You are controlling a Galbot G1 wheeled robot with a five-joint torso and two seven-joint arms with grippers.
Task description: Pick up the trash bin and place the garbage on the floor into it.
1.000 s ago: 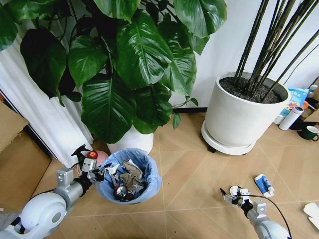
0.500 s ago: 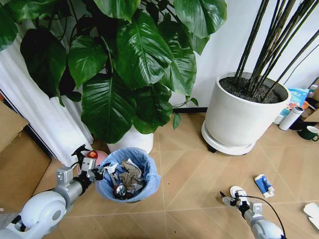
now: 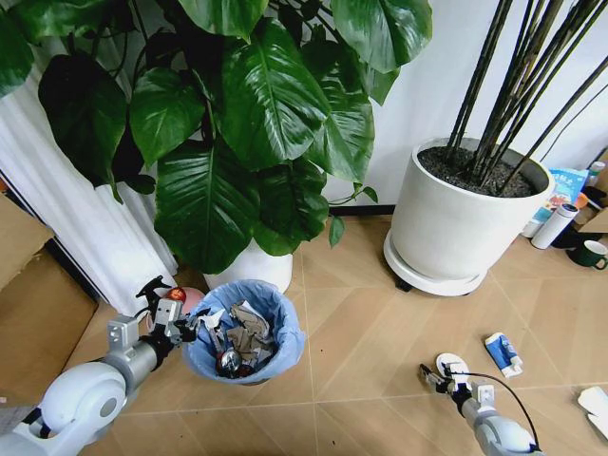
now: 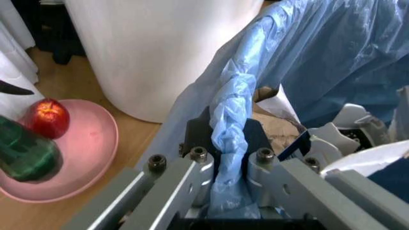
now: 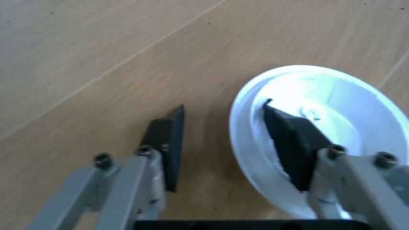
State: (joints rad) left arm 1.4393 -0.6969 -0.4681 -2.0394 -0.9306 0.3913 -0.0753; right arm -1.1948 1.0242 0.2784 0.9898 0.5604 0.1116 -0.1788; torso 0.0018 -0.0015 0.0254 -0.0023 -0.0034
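The right gripper's [image 5: 221, 143] jaws are spread low over the wooden floor [image 5: 83, 52], one finger inside the small white disc [image 5: 319, 129], pressing near its rim, the other on bare floor just outside it. In the head view this gripper [image 3: 439, 377] sits beside the disc [image 3: 453, 362], with a blue-white packet [image 3: 503, 351] a little beyond. The left gripper's [image 4: 227, 158] jaws are pressed together on the light-blue bag folded over the rim of the trash bin [image 4: 300, 62]. The bin [image 3: 242, 332] holds crumpled paper. Beside those jaws a pink plate [image 4: 83, 158] carries a red apple [image 4: 48, 117].
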